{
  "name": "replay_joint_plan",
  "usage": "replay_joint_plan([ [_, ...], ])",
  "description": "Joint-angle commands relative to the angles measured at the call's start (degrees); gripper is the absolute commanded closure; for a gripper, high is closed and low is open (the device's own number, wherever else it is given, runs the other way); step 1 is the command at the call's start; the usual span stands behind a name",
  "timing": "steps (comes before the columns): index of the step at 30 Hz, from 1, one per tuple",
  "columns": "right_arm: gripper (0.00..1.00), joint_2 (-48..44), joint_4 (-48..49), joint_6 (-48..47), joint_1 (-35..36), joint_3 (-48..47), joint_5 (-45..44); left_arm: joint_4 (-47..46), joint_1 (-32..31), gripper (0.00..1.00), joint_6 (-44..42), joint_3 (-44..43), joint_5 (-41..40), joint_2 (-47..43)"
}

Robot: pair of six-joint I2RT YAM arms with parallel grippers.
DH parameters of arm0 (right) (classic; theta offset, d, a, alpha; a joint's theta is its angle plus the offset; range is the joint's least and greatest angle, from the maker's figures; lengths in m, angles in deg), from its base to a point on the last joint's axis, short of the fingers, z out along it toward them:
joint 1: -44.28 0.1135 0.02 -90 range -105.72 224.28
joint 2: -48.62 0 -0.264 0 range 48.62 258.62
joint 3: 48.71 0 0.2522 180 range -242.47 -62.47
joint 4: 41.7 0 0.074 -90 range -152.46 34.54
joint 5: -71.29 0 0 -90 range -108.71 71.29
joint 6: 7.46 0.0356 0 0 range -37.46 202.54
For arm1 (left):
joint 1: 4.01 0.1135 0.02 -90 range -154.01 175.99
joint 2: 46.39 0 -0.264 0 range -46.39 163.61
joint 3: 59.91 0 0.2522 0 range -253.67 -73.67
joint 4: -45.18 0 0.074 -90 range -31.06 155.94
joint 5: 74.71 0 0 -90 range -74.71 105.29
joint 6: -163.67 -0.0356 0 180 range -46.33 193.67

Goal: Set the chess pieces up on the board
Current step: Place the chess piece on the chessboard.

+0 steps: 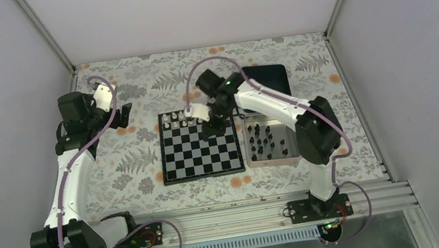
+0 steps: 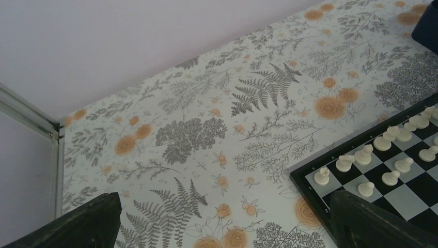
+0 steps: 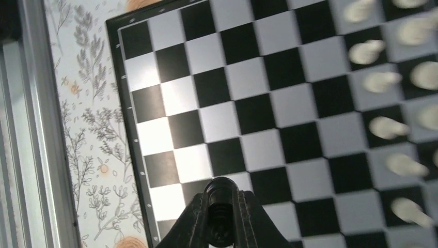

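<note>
your right claw (image 3: 221, 205) is clamped on one black piece (image 3: 219, 187) and hangs over the board (image 1: 201, 157), toward its far right part in the top view, with the piece seemingly clear of the squares. the white pieces (image 1: 176, 122) stand on the far rows, so by my reckoning black belongs on the two near rows, which are bare. carry the piece toward the near edge before you lower it, and pass well apart from the white pieces. come down straight, centre it over one square, and let the base sit flat before you part the fingers; a tilted release on so small a figure will likely tip it. the other black pieces (image 1: 266, 138) stand in the tray (image 1: 274, 161) just right of the board. your left claw (image 2: 227, 219) is spread wide, holding nothing, off to the left of the board; leave it there.
</note>
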Motion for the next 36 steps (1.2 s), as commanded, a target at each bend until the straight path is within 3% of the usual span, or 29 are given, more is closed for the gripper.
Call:
replay_joint_plan([
  [1,0.95,1.84,0.19,-1.91,4.14,2.45,-0.27,-1.24,0.40,0.00,0.94,1.43,-1.98,-1.13],
  [11,0.96,3.63,5.06,-3.02,11.44,8.35,-4.72,-1.41,0.77,0.00,1.09,3.75,-4.98,-2.95],
  [36,0.96,5.01,6.83,-1.25,15.32,12.21,-7.22,-0.89,2.26,0.00,0.12,4.63,-4.08,-3.85],
])
